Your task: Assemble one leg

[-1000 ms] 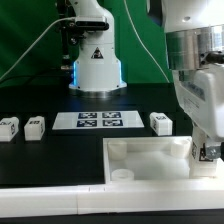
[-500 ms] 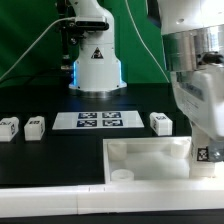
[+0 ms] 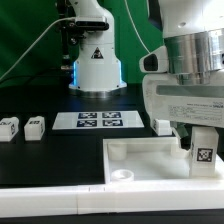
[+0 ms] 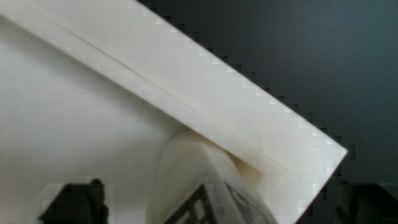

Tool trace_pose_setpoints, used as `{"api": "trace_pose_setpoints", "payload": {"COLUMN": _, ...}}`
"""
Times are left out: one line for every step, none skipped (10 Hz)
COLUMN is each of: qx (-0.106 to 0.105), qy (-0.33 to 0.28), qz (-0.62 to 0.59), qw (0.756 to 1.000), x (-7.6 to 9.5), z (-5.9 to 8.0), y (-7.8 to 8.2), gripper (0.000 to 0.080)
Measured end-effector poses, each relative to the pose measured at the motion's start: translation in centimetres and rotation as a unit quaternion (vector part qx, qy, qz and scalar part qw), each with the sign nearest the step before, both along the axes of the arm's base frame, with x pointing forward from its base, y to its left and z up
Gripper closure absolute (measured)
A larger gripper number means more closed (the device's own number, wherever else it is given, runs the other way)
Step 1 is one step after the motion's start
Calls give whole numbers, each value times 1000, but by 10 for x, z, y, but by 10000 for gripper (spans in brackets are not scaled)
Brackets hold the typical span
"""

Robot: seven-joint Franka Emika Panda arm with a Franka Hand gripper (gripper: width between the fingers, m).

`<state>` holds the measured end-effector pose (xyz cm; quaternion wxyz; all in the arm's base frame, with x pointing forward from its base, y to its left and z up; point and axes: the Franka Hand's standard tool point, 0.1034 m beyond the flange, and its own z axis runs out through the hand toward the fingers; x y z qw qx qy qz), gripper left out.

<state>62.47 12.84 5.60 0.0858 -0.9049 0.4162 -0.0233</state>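
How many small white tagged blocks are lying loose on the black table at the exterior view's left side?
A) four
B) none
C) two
C: two legs lie side by side there, one leg nearest the edge and a second leg next to it, left of the marker board.

Exterior view evenly lit, low resolution, soft shadows – wrist view blurry, out of focus, dim at corners.
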Motion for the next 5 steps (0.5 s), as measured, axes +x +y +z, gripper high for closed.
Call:
{"api": "trace_pose_setpoints", "payload": {"qx": -10, "qy": -6, "qz": 64, "qw": 998, "x": 0, "z": 0, "y": 0, "gripper": 151}}
{"api": "trace_pose_setpoints", "payload": {"qx": -38, "qy": -8, "qz": 213, "qw": 976, "x": 5, "z": 6, "y": 1, "gripper": 151}}
{"api": "trace_pose_setpoints", "payload": {"qx": -55, "qy": -8, "qz": 324, "qw": 944, "x": 13, "z": 12, "y": 1, "gripper": 151}}
{"api": "trace_pose_setpoints", "payload": {"qx": -59, "qy": -12, "qz": 353, "qw": 934, "x": 15, "z": 14, "y": 1, "gripper": 151}}
{"api": "trace_pose_setpoints", "payload": {"qx": -58, "qy": -11, "qz": 340, "qw": 939, "x": 15, "z": 13, "y": 1, "gripper": 151}}
